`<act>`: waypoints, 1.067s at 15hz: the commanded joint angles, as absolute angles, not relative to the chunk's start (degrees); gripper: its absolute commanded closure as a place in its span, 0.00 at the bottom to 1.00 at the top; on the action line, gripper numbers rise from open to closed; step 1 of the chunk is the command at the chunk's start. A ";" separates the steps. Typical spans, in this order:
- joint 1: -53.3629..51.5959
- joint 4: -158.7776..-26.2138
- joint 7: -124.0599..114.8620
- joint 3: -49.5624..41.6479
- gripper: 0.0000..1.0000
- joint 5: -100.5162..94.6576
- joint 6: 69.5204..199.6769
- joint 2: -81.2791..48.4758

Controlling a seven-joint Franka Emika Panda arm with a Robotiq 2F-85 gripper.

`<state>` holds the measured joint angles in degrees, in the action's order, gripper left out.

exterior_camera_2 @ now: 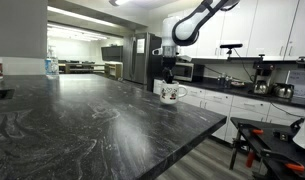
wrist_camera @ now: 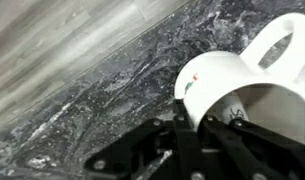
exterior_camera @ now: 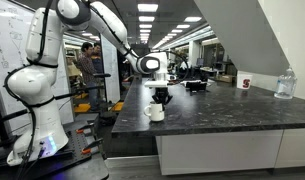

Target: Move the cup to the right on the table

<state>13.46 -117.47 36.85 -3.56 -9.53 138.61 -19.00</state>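
Observation:
The small white cup [exterior_camera: 157, 113] stands upright on the dark speckled table [exterior_camera: 222, 112], close to its end edge; it also shows in the other exterior view [exterior_camera_2: 172, 95]. My gripper [exterior_camera: 162, 98] reaches straight down onto the cup's top, as also seen from the other side [exterior_camera_2: 169, 82]. In the wrist view the cup [wrist_camera: 242, 90] fills the right side, handle pointing up-right. The gripper's fingers [wrist_camera: 197, 125] straddle the cup's rim wall, one outside and one inside, closed on it. The table top [wrist_camera: 112, 90] lies beneath.
A red-and-white cup [exterior_camera: 245, 83] and a clear plastic container [exterior_camera: 284, 85] stand far along the table by the wall. The table's end edge [exterior_camera: 117, 125] drops off just beside the white cup. Kitchen counters with appliances [exterior_camera_2: 262, 88] lie beyond.

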 commanded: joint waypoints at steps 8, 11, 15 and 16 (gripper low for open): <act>16.38 -122.68 48.82 -0.13 0.65 0.63 144.06 -16.04; 16.14 -123.43 48.98 -0.82 0.44 -0.43 144.40 -15.58; 15.07 -124.13 46.55 -2.24 0.14 -3.06 140.04 -13.07; 14.87 -124.04 46.27 -2.67 0.05 -3.77 136.50 -11.75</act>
